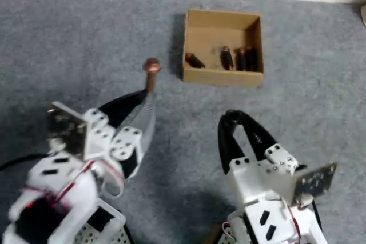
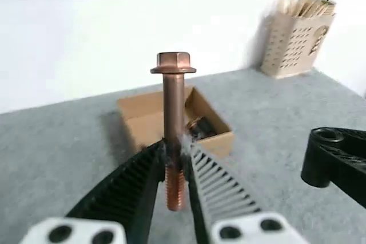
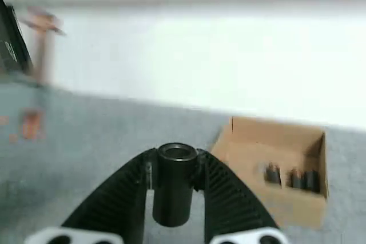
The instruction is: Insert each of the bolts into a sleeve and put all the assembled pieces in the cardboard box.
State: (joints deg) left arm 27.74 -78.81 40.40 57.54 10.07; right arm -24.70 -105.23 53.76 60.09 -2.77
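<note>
While the left gripper (image 2: 174, 151) is clamping the bolt (image 2: 173, 107) by its shank, the right gripper (image 3: 174, 170) is gripping the sleeve (image 3: 174, 190) between its fingers. Both parts are standing upright. The bolt is pointing head up, with its threaded end projecting below the fingers. The sleeve is presenting its open bore upward. Both appear to be hanging clear of the counter (image 1: 86, 38), on the near side of the cardboard box (image 1: 223, 78). The box is sitting at the far side, right of centre, with several dark assembled pieces (image 1: 234, 59) lying inside it.

The coming move is judged to be turning on one relation. The bolt is lying to the left of the sleeve and slightly farther away, with the two long axes roughly parallel but well apart. The threaded end is judged to need bringing over the bore and lining up with it before any descent. Neither gripper is clearly nearer to a meeting point, but the right gripper is nearer to the box.

The left wrist view is showing the thread exposed beneath the grip, which the high view is hiding behind the fingers. The right wrist view is showing the bore open and unobstructed. The high view is showing the sideways gap between the two grippers. The relative height of thread tip and bore cannot be told from any view.
</note>
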